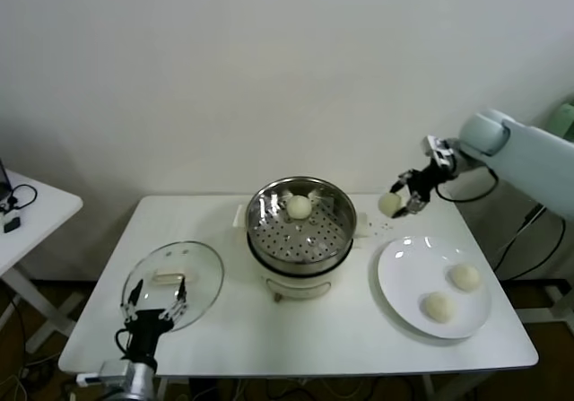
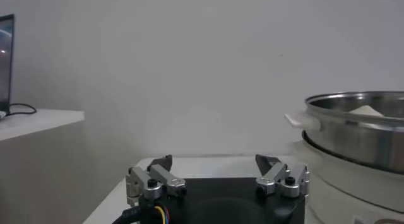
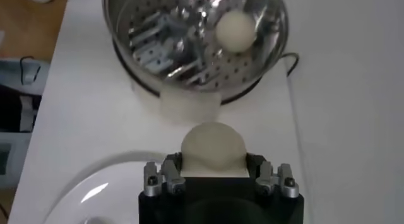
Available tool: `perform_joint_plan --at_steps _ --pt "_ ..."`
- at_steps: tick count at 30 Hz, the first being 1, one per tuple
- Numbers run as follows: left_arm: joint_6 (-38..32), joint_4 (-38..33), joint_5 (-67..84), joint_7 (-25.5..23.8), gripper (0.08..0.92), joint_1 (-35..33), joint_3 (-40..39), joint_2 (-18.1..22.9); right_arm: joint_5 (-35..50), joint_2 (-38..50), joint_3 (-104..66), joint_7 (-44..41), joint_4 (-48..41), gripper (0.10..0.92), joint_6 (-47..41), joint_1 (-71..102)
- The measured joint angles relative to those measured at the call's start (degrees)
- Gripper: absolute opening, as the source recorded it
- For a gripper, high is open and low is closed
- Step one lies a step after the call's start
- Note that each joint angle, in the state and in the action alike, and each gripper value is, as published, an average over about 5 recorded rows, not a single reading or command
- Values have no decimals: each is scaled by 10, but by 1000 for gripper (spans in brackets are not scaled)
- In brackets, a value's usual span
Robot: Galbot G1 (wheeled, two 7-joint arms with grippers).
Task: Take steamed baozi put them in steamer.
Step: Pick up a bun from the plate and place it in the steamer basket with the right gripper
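Between the steamer [image 1: 300, 226] and the plate [image 1: 408, 280], above the bench [image 1: 224, 329], the right gripper [image 1: 402, 202] has its jaws clamped on a baozi [image 1: 389, 204], while the left gripper [image 1: 154, 304] waits near-left, jaws apart.

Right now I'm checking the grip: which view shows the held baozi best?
The right wrist view: the held baozi fills the right gripper. The head view shows it small, above the table beside the steamer. The left wrist view misses it.

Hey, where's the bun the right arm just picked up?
In the head view, the bun sits in the right gripper, above the table between the steamer and the plate.
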State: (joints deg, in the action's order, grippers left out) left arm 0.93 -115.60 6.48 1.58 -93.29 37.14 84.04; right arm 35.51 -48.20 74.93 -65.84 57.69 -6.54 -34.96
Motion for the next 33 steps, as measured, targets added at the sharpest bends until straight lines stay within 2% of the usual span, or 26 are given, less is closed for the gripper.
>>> perform_joint_plan --at_steps 9,20,33 --pt "4 -14 -3 2 823 -4 -5 5 57 -110 31 13 -34 662 -20 -29" --pt "-1 -23 0 -2 823 -16 6 3 66 -240 43 19 -88 662 -24 13" --pt "-6 -20 11 -2 823 -22 12 1 43 -307 49 19 -131 662 -20 66"
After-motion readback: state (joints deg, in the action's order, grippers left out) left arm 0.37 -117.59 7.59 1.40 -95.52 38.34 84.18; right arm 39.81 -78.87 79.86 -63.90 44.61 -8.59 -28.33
